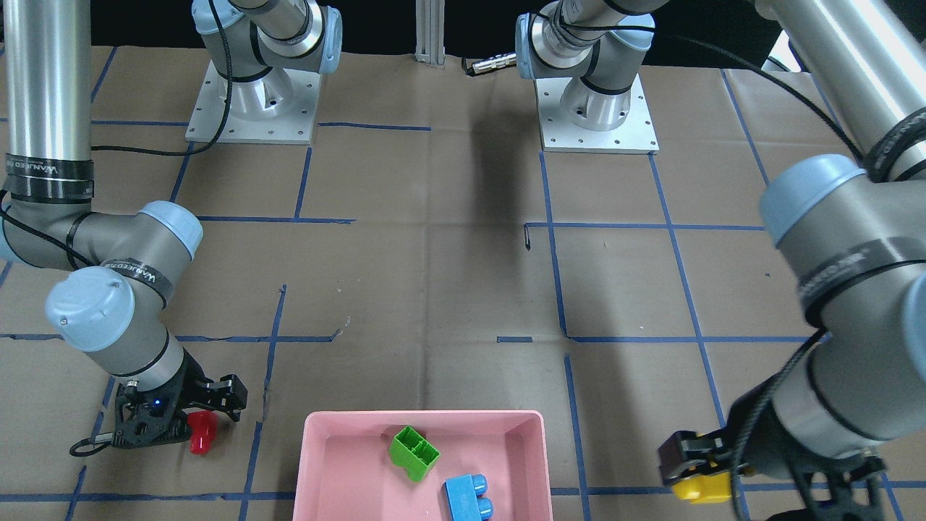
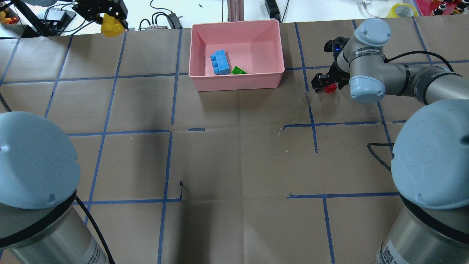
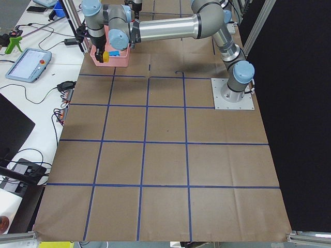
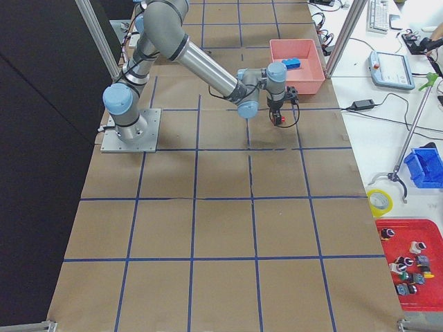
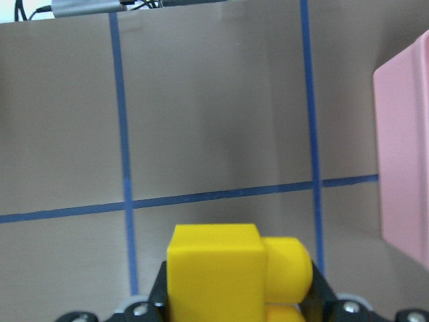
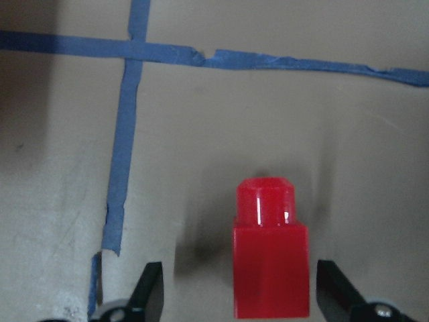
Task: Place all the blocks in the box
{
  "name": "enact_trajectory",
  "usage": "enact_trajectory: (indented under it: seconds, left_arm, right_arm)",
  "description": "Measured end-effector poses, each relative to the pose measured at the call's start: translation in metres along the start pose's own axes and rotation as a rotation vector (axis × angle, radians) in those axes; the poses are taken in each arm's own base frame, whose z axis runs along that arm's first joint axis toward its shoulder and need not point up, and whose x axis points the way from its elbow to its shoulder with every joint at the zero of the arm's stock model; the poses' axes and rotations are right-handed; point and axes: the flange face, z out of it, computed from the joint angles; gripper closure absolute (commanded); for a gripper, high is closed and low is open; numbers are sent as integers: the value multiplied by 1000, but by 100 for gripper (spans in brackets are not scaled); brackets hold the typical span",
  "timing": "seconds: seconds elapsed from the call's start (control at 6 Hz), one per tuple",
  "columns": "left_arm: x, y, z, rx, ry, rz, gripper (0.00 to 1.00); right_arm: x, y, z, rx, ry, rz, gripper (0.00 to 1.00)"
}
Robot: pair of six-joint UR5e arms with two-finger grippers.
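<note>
- On the worktop (image 1: 434, 289), in the front-facing view, the pink box (image 1: 423, 414) holds the green block (image 1: 414, 452) and the blue block (image 1: 469, 497). The red block (image 1: 202, 433) lies outside it at the right jaws. The left jaws grip the yellow block (image 1: 698, 486) well off the box's other side.
- From overhead, the yellow block (image 2: 111, 26) looks lifted clear of the worktop and is not yet over the box (image 2: 236, 86).
- The two side views are small but show the right jaws at the red block and the left jaws holding the yellow block.
- In the left wrist view, the jaws are clamped on the yellow block (image 5: 221, 268), and the box wall (image 5: 402, 154) shows only at the edge. Letting go here would probably drop the block outside the box.
- In the right wrist view, the jaws are spread wide and hold nothing. The red block (image 6: 271, 275) stands between them, touching neither but nearer one side. If they close from here, that side would likely touch first and could shove or twist the small block out of the grip.
</note>
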Motion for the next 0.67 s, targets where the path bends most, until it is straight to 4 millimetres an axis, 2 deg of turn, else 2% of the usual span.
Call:
enact_trajectory:
  seconds: [0.17,0.33,0.5,0.67]
  left_arm:
    - [62,-7,25,-4,16,-60,87]
    - [112,-8,62,-20,23,-102,86]
    - [144,-7,106,-27,24,-115,79]
    - [160,-7,148,-20,4,-113,27]
  right_arm:
    - [0,-1,-1,2,1,1,59]
    - [0,-2,-1,3,1,1,88]
    - [1,-2,-2,4,3,-1,94]
    - [0,-2,-7,10,6,-5,95]
